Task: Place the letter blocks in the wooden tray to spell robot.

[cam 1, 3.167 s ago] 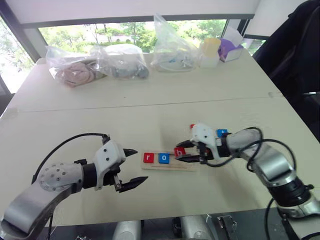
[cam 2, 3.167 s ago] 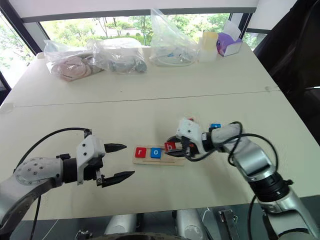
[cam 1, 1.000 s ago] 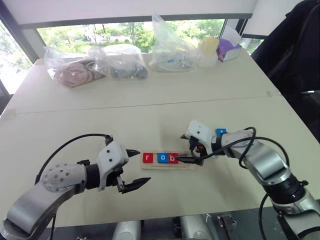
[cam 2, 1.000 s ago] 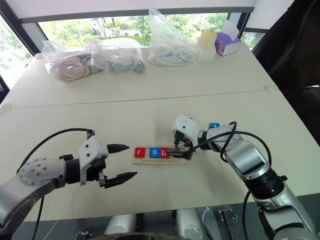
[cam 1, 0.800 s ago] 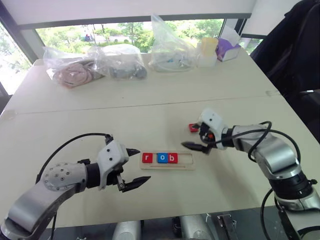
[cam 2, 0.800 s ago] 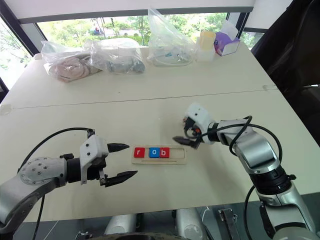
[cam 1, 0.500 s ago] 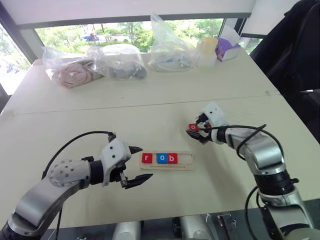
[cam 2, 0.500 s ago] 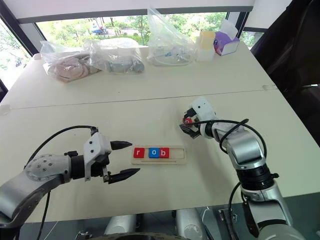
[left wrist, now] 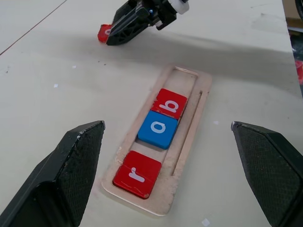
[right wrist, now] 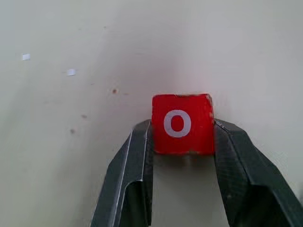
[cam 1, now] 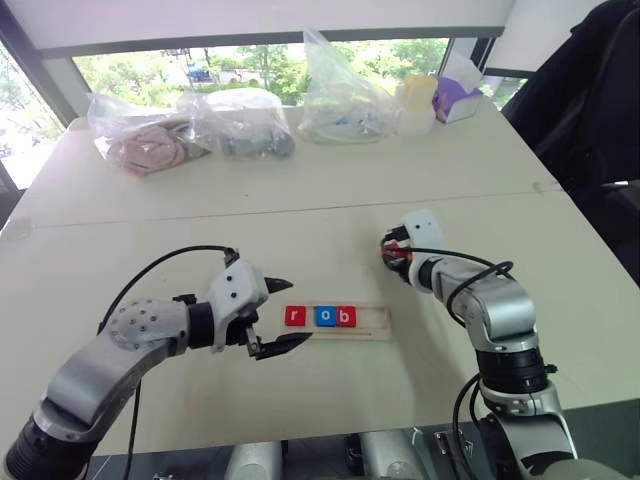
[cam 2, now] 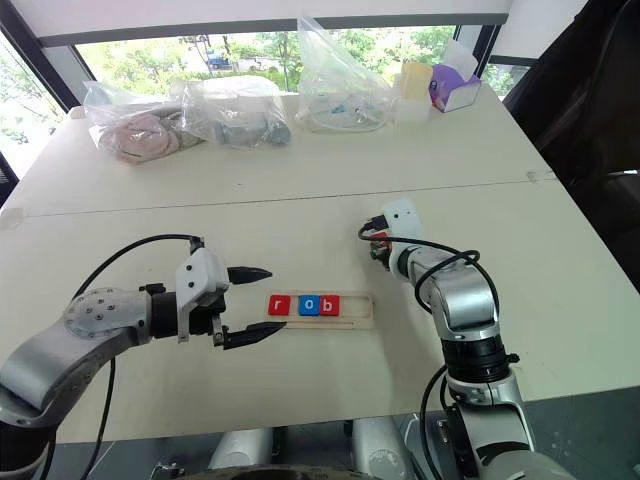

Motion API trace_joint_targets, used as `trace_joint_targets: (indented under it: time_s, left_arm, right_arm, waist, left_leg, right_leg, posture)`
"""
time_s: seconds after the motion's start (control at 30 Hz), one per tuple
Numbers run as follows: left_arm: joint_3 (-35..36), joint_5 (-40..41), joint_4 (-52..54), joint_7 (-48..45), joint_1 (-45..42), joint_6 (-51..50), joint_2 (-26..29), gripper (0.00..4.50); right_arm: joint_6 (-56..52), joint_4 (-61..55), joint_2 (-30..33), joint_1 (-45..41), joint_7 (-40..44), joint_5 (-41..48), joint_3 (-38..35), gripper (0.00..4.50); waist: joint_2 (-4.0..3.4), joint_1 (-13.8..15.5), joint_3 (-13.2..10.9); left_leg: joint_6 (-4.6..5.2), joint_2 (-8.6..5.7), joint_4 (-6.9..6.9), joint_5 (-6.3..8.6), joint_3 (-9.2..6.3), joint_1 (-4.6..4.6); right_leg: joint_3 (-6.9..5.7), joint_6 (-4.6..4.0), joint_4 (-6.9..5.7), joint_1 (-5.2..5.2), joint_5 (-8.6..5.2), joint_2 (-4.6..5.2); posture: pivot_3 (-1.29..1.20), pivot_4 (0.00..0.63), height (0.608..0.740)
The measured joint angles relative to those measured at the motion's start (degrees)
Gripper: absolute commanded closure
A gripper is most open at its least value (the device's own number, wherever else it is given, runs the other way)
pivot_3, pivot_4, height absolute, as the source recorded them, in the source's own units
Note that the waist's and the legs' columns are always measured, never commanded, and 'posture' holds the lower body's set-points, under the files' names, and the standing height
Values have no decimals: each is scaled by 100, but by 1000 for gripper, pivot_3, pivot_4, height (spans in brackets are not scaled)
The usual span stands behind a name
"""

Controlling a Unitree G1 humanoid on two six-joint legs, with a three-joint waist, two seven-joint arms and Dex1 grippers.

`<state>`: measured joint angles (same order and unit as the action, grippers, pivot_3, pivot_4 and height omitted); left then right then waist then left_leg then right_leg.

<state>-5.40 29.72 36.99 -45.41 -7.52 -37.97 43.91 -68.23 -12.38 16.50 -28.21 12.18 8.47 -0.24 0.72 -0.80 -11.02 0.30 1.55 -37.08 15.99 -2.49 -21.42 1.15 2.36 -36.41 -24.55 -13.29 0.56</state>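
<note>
Daylight from a wide window falls across a pale tabletop [cam 1: 180,230], and along its far edge sit clear plastic bags [cam 1: 240,122] of soft goods, a yellow-lidded container [cam 1: 418,100] and a purple box [cam 1: 458,98].

Near the middle of the table lies the wooden tray [cam 1: 372,322], long side running left to right. Its left three places hold a red r tile [cam 1: 296,316], a blue o tile [cam 1: 325,316] and a red b tile [cam 1: 346,316], in a row, the o and b touching but a small gap between the r and the o; the right part of the tray is bare wood.

Just left of the tray hovers the left gripper [cam 1: 281,316], its two black fingers spread wide with nothing between them. In the left wrist view the tray's left end lies between those parted fingers [left wrist: 66,175].

Farther away and to the right of the tray, the right gripper [cam 1: 392,254] reaches down to the tabletop. In the right wrist view its fingers [right wrist: 128,179] are clamped against the two sides of a red o tile [right wrist: 181,124]. That tile sits well apart from the tray.
</note>
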Motion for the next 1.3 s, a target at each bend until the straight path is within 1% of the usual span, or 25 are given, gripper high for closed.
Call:
trace_joint_targets:
  time_s: [0.17, 0.3, 0.4, 0.47, 0.57, 0.73, 0.77, 0.8, 0.87, 0.9, 0.97, 1.03, 1.1, 1.17, 1.2, 1.3]
  left_arm:
    - [-232, -83, -148, -88, -163, 111, -164, 0]
    - [-337, -136, -330, -271, -219, 249, -199, 0]
    - [-484, -182, -430, -414, -246, 366, -252, 0]
    - [-543, -211, -541, -537, -278, 426, -285, 0]
    - [-575, -266, -731, -695, -408, 550, -313, 0]
    - [-637, -339, -954, -863, -582, 650, -357, 0]
    - [-650, -354, -981, -881, -597, 664, -361, 0]
    - [-668, -378, -990, -897, -605, 693, -366, 0]
    - [-679, -408, -989, -924, -620, 710, -378, 0]
    - [-679, -414, -990, -932, -619, 713, -378, 0]
    - [-677, -420, -991, -949, -613, 723, -371, 0]
    - [-675, -427, -995, -958, -612, 731, -362, 0]
    - [-674, -433, -1008, -965, -614, 744, -359, 0]
    - [-672, -446, -1024, -966, -618, 757, -360, 0]
    - [-669, -456, -1039, -966, -618, 765, -356, 0]
    - [-661, -484, -1091, -964, -613, 811, -350, 0]
  right_arm:
    - [-441, -386, 22, 145, -92, 58, -265, 3344]
    - [-1438, -1729, 294, 838, -29, 200, -527, 3344]
    - [-2196, -2604, 341, 1276, 54, 323, -833, 3344]
    - [-2364, -3080, 325, 1653, 60, 416, -980, 3344]
    - [-2383, -3475, 198, 2043, 19, 475, -1104, 3344]
    - [-2383, -3530, -20, 2115, -127, 473, -1230, 3344]
    - [-2383, -3529, -40, 2112, -149, 474, -1236, 2274]
    - [-2383, -3530, -83, 2104, -155, 482, -1249, 1864]
    - [-2385, -3569, -17, 2110, -118, 552, -1188, 793]
    - [-2386, -3571, 193, 2114, -32, 623, -1118, 286]
    - [-2348, -3554, 1031, 2115, 384, 838, -1001, 286]
    - [-1873, -3390, 2135, 2103, 1123, 1104, -984, 286]
    - [-938, -3029, 3167, 2139, 2034, 1258, -946, 286]
    - [368, -2582, 3895, 2328, 3027, 1255, -907, 286]
    - [997, -2331, 4145, 2435, 3518, 1258, -893, 286]
    - [2507, -1552, 4379, 2517, 4531, 1205, -666, 286]
  waist:
    - [-1, 27, 0]
    - [-1, 10, 0]
    - [-2, -12, 0]
    - [-2, -12, 0]
    - [-2, -14, 1]
    - [1, -18, 4]
    - [2, -19, 4]
    - [2, -17, 4]
    - [2, -16, 4]
    - [1, -8, 3]
    - [-6, 14, -2]
    - [-5, 4, -2]
    - [-1, -1, -3]
    - [1, -2, -3]
    - [2, -4, -4]
    - [3, -26, -4]
  left_leg:
    - [0, -2, 0, 0, -2, -4]
    - [1, -3, 5, 1, -3, -4]
    - [2, -2, 6, 1, -2, -1]
    - [2, 0, 6, 1, -4, 1]
    - [2, 0, 4, 1, -5, 1]
    - [2, 0, 4, 1, -4, 1]
    - [2, 0, 4, 1, -4, 0]
    - [2, 0, 4, 1, -4, 0]
    - [2, 0, 3, 1, -4, 0]
    - [2, -1, 2, 1, -4, -2]
    - [2, -8, -1, 1, 0, -6]
    - [3, -9, -2, 1, 9, -6]
    - [7, -7, 1, 4, 15, -2]
    - [15, -4, 4, 8, 16, 0]
    - [19, -1, 6, 11, 16, 1]
    - [23, 4, 4, 13, 21, 3]
  right_leg:
    - [-1, 1, 1, 0, -1, 2]
    - [-1, 10, 3, 0, -7, 4]
    - [0, 4, 2, -1, -15, 1]
    - [0, 10, 2, -1, -23, -2]
    - [-2, 11, 2, 0, -24, -3]
    - [-2, 11, 2, 0, -23, -2]
    - [-1, 11, 2, 0, -23, -2]
    - [-2, 11, 2, 0, -23, -2]
    - [-1, 11, 2, 0, -23, -1]
    - [-2, 11, 3, 0, -23, 2]
    - [-1, 11, 10, 0, -24, 11]
    - [3, 13, 17, 2, -24, 11]
    - [3, 15, 22, 4, -25, 7]
    - [3, 17, 22, 4, -27, 1]
    - [3, 18, 22, 4, -27, -2]
    - [6, 20, 20, 4, -25, -6]
  posture:
    - [0, 150, 740]
    - [0, 150, 740]
    - [0, 150, 740]
    - [0, 150, 740]
    - [0, 150, 740]
    - [0, 150, 740]
    - [0, 150, 740]
    - [0, 150, 740]
    - [0, 150, 740]
    - [0, 150, 740]
    - [0, 150, 740]
    - [0, 150, 740]
    - [0, 150, 740]
    - [0, 150, 740]
    - [0, 150, 740]
    - [0, 150, 740]
